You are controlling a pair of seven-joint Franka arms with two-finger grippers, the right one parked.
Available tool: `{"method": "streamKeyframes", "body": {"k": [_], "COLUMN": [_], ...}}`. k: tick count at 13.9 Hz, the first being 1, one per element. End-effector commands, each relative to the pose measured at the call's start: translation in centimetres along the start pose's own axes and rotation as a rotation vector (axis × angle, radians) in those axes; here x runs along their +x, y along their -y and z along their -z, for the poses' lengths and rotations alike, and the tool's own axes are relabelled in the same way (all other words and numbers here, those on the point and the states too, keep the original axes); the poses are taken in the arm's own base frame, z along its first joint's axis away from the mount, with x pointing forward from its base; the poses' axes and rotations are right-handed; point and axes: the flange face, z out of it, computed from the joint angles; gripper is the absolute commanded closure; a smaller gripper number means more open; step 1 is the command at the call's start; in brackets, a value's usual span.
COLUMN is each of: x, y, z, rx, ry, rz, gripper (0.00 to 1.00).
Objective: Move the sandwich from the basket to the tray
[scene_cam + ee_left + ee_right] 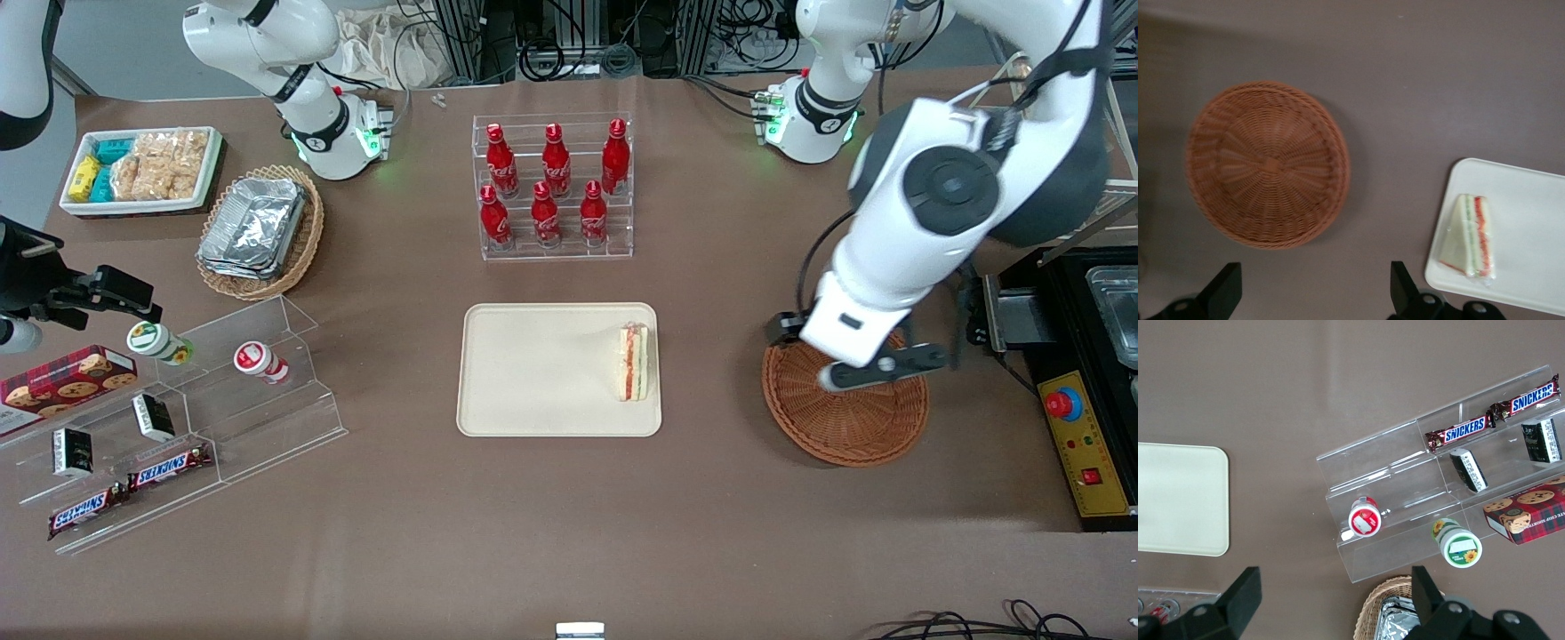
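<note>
The sandwich (634,362) (1468,237), a wrapped white-bread wedge with red filling, lies on the cream tray (533,373) (1531,220), close to the tray's edge nearest the basket. The reddish-brown wicker basket (853,418) (1268,163) sits on the table beside the tray, toward the working arm's end, with nothing in it. My left gripper (867,369) (1313,293) hovers above the basket's rim, well off the table. It is open, its black fingers (1401,290) spread wide with only bare tabletop between them.
A clear rack of red cola bottles (553,187) stands farther from the camera than the tray. A tan basket of foil containers (258,231), a white snack tray (142,169) and an acrylic stand with candy bars (169,418) lie toward the parked arm's end. A black control box (1080,436) sits beside the basket.
</note>
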Motion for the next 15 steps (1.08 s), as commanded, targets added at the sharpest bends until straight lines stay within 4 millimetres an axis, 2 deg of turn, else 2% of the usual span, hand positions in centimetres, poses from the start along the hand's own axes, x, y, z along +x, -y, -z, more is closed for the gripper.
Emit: {"method": "streamKeyframes", "body": {"k": [1,4,5,8,9,13,15], "x": [-1.2,-2.0,-2.1,-2.5,-2.6,-1.9,-1.9], "y": [6.2,11.8,12.9,14.8,16.1,17.8,18.0], "z": [1.8,2.8,2.9,3.1,3.4,4.1,4.3], "rx": [-0.032,-0.036,-0.050,-0.045,-0.042,-0.048,-0.050], "ry": [0.002,0.000,0.010,0.051,0.061,0.090,0.088], "rz": [-0.044,-0.090,-0.101,-0.140,-0.149,-0.196,-0.213], "gripper": [0.00,0.00,0.00,0.00,0.00,0.00,0.00]}}
